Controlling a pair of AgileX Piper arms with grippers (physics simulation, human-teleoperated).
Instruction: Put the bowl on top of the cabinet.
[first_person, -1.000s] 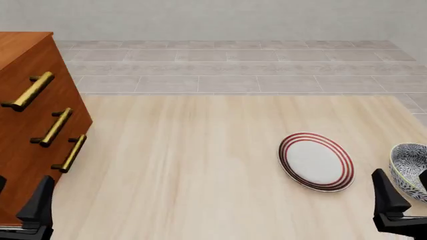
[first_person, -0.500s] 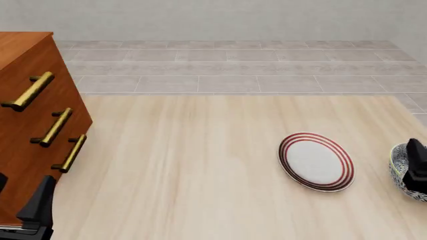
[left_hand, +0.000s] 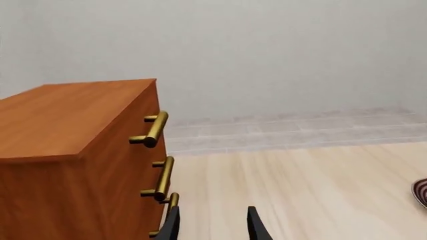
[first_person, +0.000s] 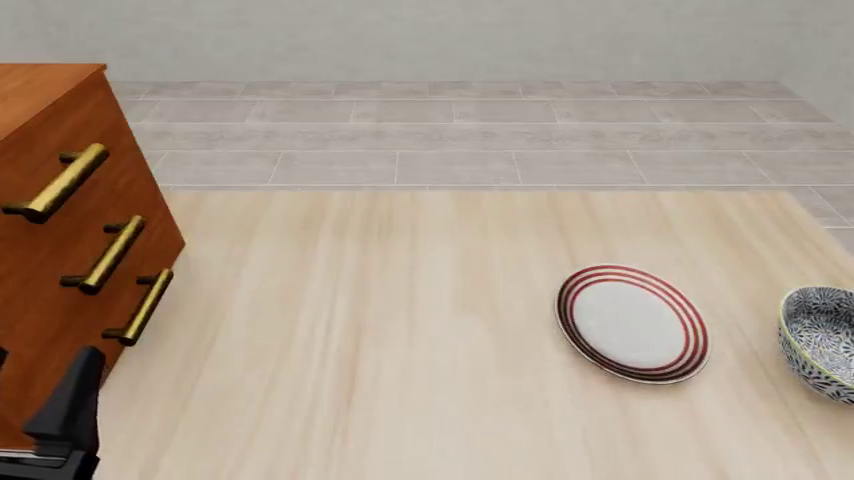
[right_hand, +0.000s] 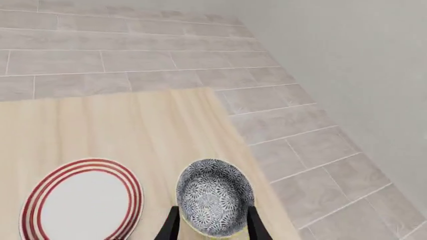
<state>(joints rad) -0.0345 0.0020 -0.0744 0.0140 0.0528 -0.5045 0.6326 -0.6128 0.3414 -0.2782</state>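
Observation:
The blue-and-white patterned bowl (first_person: 818, 342) stands upright at the table's right edge, cut off by the frame in the front view. In the right wrist view the bowl (right_hand: 215, 197) lies just beyond my right gripper (right_hand: 213, 226), whose open fingers line up with its two sides; whether they touch it I cannot tell. That gripper is out of the front view. The reddish-brown cabinet (first_person: 60, 250) with brass handles stands at the far left. My left gripper (left_hand: 213, 227) is open and empty beside the cabinet (left_hand: 73, 150), low at the front left (first_person: 40, 410).
A flat white plate with red rings (first_person: 631, 322) lies left of the bowl, also seen as the plate (right_hand: 80, 202) in the right wrist view. Grey tiled floor (first_person: 467, 130) lies beyond the table's far and right edges.
My right gripper went from the front right corner to over the bowl, then left the front view. The left gripper shifted slightly left. Bowl and plate have not moved.

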